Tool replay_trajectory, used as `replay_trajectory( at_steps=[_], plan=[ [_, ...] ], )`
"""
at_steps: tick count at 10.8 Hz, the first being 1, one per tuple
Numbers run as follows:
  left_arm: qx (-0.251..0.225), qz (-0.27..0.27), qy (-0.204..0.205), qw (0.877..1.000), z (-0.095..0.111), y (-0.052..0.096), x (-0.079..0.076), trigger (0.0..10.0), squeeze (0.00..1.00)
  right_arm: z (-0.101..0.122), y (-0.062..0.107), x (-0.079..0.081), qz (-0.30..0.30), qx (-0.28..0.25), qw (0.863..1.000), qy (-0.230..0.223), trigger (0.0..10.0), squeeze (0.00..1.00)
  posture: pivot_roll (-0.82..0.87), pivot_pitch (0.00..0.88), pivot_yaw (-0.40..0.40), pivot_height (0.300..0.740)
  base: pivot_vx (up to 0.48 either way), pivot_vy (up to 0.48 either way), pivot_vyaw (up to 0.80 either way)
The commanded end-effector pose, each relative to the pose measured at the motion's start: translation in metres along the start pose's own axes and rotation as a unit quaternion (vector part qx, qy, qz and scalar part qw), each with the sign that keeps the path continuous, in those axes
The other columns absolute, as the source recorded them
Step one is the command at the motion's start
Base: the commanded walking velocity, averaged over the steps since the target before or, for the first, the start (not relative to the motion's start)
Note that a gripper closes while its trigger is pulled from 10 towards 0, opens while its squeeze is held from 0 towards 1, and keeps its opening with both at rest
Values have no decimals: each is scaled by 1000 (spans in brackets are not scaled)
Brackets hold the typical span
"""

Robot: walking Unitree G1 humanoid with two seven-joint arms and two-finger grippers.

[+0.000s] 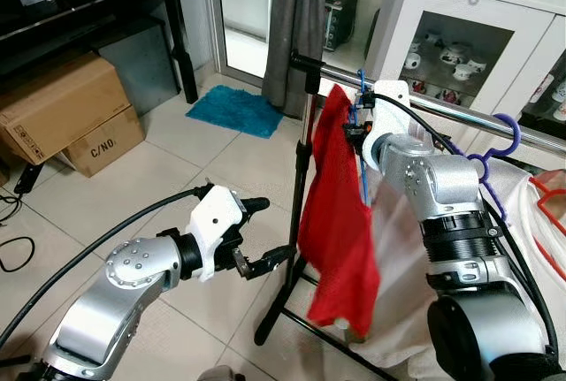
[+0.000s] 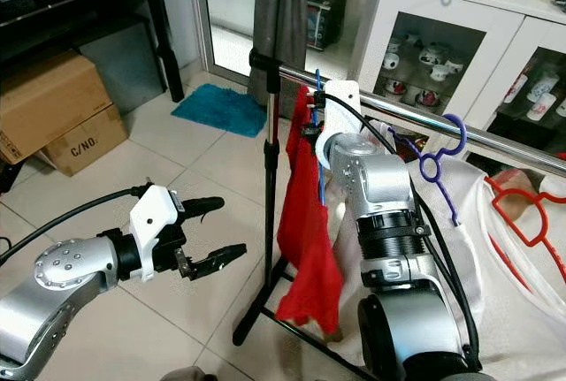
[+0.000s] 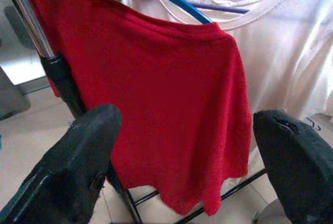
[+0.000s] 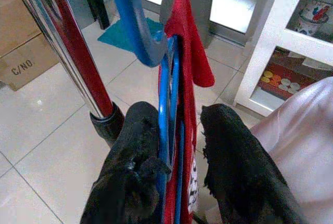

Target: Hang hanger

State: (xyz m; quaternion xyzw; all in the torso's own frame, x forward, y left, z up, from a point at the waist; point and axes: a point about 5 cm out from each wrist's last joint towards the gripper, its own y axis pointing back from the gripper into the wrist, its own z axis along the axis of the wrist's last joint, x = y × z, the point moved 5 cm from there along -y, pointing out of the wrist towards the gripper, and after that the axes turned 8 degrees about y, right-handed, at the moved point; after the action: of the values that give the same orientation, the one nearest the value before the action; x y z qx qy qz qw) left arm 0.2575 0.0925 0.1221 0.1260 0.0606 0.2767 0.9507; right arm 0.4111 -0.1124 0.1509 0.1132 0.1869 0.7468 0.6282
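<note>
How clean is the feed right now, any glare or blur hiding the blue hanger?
Head views: sharp, evenly lit, bright window behind. Right wrist view: blue hanger clear between the right pincer fingers, which are soft-edged; rail shows a glare streak. Left wrist view: left pincer fingers blurred, red shirt in focus.

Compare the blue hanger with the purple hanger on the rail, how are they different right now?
The blue hanger carries a red shirt; the purple hanger carries a white garment. The blue hanger sits between the right hand's fingers near the rail's end post; the purple hanger hangs free, further along the rail. Both are plastic hangers at the same rail.
</note>
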Motion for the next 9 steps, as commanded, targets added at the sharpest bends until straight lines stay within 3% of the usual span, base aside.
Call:
replay_trajectory(
  at_steps=[1,5,7,9],
  plan=[
    [4,-3,-7,1000,0,-1,1,10000,0,5,-1,-4,-10,-6,1000,1,0,0,61,0,-8,740,0,0,0],
    [6,3,-11,1000,-1,-2,3,10000,0,4,-1,-5,-9,-8,1000,6,0,0,57,0,-4,740,0,0,0],
    [-14,36,-27,999,5,-3,11,10000,0,12,4,-4,-3,-37,999,14,0,0,54,0,-6,740,0,0,0],
    [-43,85,-25,995,14,-7,20,10000,0,24,20,-8,12,-84,996,20,0,0,51,0,-13,740,0,0,0]
  ],
)
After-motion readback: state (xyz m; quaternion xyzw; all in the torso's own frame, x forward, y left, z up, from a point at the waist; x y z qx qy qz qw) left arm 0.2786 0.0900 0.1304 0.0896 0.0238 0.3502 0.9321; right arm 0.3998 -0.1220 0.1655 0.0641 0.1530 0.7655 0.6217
